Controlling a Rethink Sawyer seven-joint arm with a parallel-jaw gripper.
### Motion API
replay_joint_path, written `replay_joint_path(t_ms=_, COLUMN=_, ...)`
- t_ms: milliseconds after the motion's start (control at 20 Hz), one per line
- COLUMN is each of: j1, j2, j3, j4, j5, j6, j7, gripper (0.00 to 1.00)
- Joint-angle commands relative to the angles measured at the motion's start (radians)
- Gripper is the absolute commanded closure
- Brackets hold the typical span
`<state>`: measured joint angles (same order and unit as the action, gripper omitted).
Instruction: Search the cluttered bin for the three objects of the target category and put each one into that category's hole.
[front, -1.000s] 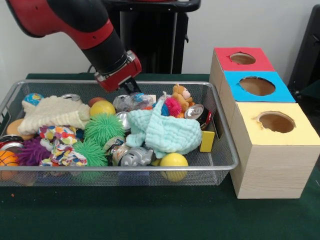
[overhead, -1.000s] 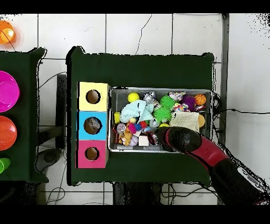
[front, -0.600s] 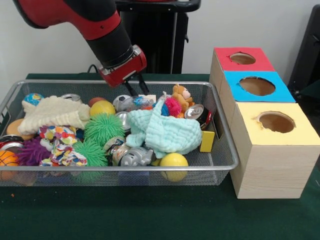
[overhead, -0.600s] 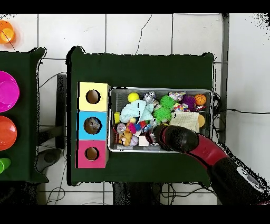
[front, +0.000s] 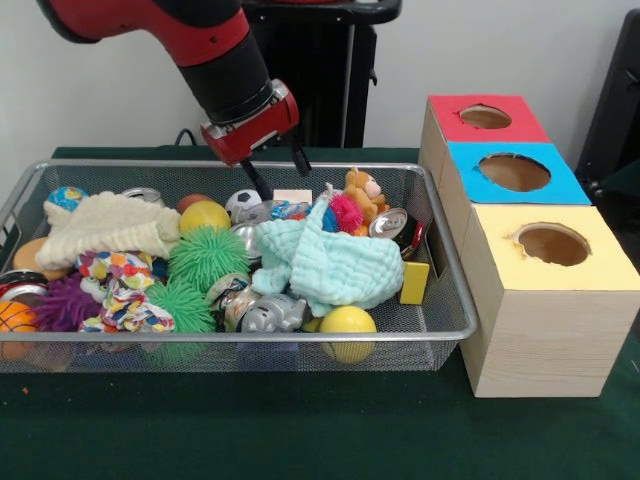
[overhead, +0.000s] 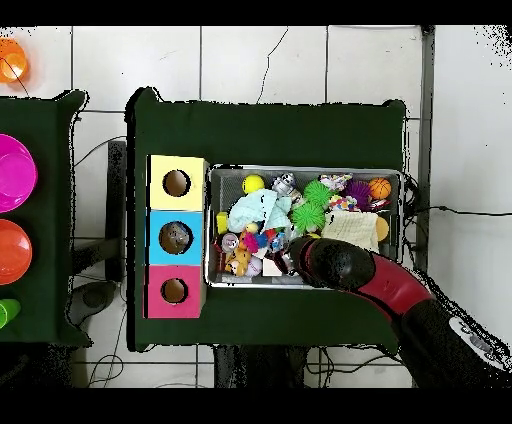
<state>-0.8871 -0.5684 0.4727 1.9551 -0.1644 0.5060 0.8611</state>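
The wire bin (front: 440, 250) is packed with toys, cloths and cans. My gripper (front: 282, 178) hangs open and empty just above the bin's back rim, over a small soccer ball (front: 243, 200) and a crumpled plastic bottle. An orange plush bear (front: 362, 190) and a can (front: 390, 222) lie to its right in the front view. A mint cloth (front: 330, 265) covers the middle. The three-hole box has a red hole (front: 485, 117), a blue hole (front: 514, 172) and a yellow hole (front: 552, 244). In the overhead view the arm (overhead: 340, 262) hides the gripper.
Also in the bin are a cream cloth (front: 105, 225), green spiky balls (front: 207, 255), yellow balls (front: 347, 320), a yellow block (front: 414, 282) and a purple spiky ball (front: 65, 300). The box (overhead: 177, 237) stands tight against the bin's end (overhead: 210, 225). Pink and orange dishes (overhead: 12, 172) sit on another table.
The gripper has risen out of the clutter and shifted right in the front view, toward the back rim, with nothing in it. The bin's contents look unmoved except for the plastic bottle, which has shifted off the soccer ball.
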Motion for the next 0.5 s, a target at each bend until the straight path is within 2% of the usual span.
replay_joint_path(t_ms=50, j1=0.016, j2=-0.042, j3=-0.010, j4=-0.004, j5=0.032, j6=-0.056, j7=0.220, gripper=0.00)
replay_joint_path(t_ms=300, j1=0.055, j2=-0.058, j3=-0.042, j4=-0.035, j5=0.049, j6=-0.038, j7=0.256, gripper=0.00)
replay_joint_path(t_ms=500, j1=0.085, j2=-0.079, j3=-0.054, j4=-0.074, j5=0.045, j6=-0.008, j7=0.241, gripper=0.00)
